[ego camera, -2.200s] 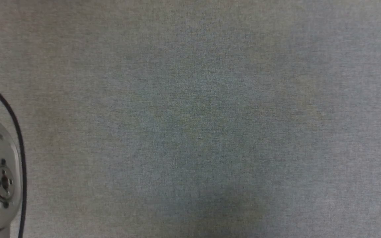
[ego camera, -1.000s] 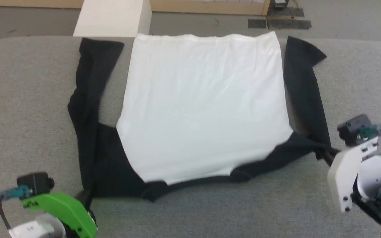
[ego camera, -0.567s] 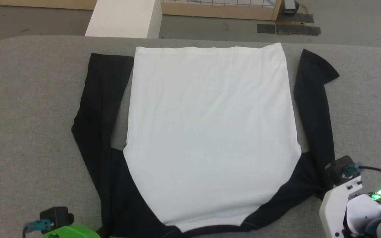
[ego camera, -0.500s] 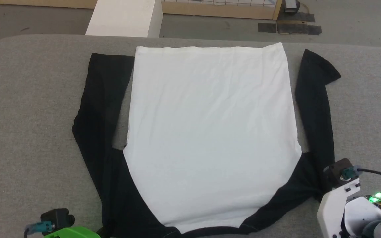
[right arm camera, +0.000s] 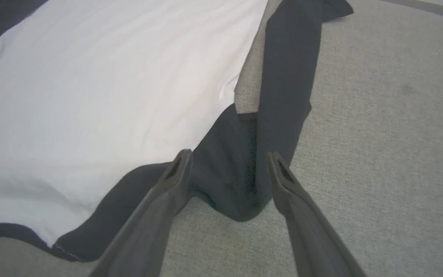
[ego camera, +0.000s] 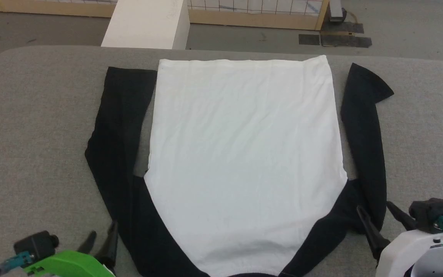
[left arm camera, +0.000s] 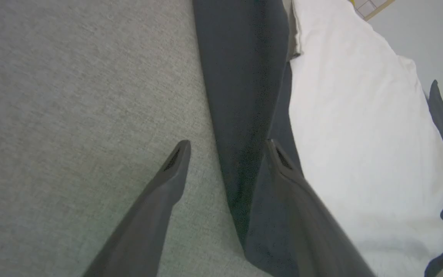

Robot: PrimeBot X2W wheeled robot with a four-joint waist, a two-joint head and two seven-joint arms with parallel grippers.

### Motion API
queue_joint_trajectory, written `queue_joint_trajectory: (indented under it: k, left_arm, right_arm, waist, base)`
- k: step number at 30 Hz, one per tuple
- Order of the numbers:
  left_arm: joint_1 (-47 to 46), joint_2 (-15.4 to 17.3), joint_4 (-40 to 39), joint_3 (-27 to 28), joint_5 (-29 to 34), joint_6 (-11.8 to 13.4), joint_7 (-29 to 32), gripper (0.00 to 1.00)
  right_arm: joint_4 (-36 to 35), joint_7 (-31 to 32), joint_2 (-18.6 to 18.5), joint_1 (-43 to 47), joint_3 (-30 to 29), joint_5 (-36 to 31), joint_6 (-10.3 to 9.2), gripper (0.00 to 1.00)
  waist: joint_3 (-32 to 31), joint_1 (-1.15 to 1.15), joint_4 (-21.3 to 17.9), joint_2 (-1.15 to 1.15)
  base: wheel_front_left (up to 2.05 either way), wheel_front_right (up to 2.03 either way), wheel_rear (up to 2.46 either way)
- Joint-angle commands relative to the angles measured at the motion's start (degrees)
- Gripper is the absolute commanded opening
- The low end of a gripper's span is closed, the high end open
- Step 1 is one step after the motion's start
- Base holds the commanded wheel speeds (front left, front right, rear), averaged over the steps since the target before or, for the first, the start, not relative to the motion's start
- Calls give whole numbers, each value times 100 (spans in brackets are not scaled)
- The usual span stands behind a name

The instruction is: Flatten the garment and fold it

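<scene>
The garment (ego camera: 244,154) is spread out flat on the grey desk (ego camera: 33,115) in the head view, pretty much dead centre. White body, black sleeves. The straight hem is up at 12 o'clock and the neck end runs off the frame at 6 o'clock. One black sleeve lies along the 9 o'clock side of the body and the other along the 3 o'clock side, both pointing up toward the hem. A few light wrinkles in the white part, nothing major. The left gripper (ego camera: 102,232), with its green housing, sits at 7 o'clock right by the sleeve edge. The right gripper (ego camera: 373,207) is at 4 o'clock, next to where that sleeve meets the shoulder. Beyond the desk at 12 o'clock there's a white block (ego camera: 146,23) and a wooden frame with a grid (ego camera: 252,15) on the floor (ego camera: 417,30).

In the left wrist view, the left gripper (left arm camera: 228,144) has its fingers spread wide with nothing between them. One finger is over bare desk (left arm camera: 71,96) at 7 o'clock, the other over the black sleeve at 5 o'clock. The garment (left arm camera: 360,115) runs from 12 to 4 o'clock. Can't tell if the tips actually touch the cloth.

In the right wrist view it's the same deal: the right gripper (right arm camera: 229,154) is spread apart and gripping nothing. It frames the black fold where sleeve and shoulder meet on the garment (right arm camera: 110,84). The white body fills 9 to 12 o'clock, the sleeve heads to 1 o'clock, and there's bare desk (right arm camera: 379,134) at 3 o'clock.
</scene>
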Motion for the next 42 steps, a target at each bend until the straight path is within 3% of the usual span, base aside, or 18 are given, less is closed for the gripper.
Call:
queue_joint_trajectory:
  k: [1,5,10,22,30,36,42]
  left_arm:
    - [-206,52,-101,106,121,-27,-183,100]
    - [-646,255,-162,284,411,-66,-610,100]
    - [-1737,531,168,474,604,-90,-893,100]
    - [-4432,1713,1567,374,879,-332,18,100]
    - [-5229,2155,2115,624,640,80,1093,100]
    - [-5379,2454,2116,932,491,392,1531,100]
    - [-5304,2510,2117,1136,294,688,1938,100]
  right_arm:
    - [-119,-238,182,74,-134,-73,-10,100]
    - [-325,-1100,482,-43,-407,-246,-10,100]
    - [-223,-2045,592,-515,-512,-468,-10,100]
    - [224,-2830,622,-1552,-447,-389,-10,100]
    - [221,-2843,623,-1783,-215,-271,-10,100]
    - [83,-2880,623,-1858,-137,-220,-10,100]
    - [84,-2932,623,-1907,-98,-193,-10,100]
  waist:
    - [44,1,-62,62]
    - [227,1,-219,62]
    - [666,1,-437,62]
    - [2034,1,-1078,62]
    - [2669,1,-1464,62]
    - [2984,1,-1608,62]
    - [3111,1,-1640,62]
  base:
    - [0,0,0]
    - [0,0,0]
    - [0,0,0]
    - [0,0,0]
    - [0,0,0]
    - [0,0,0]
    - [0,0,0]
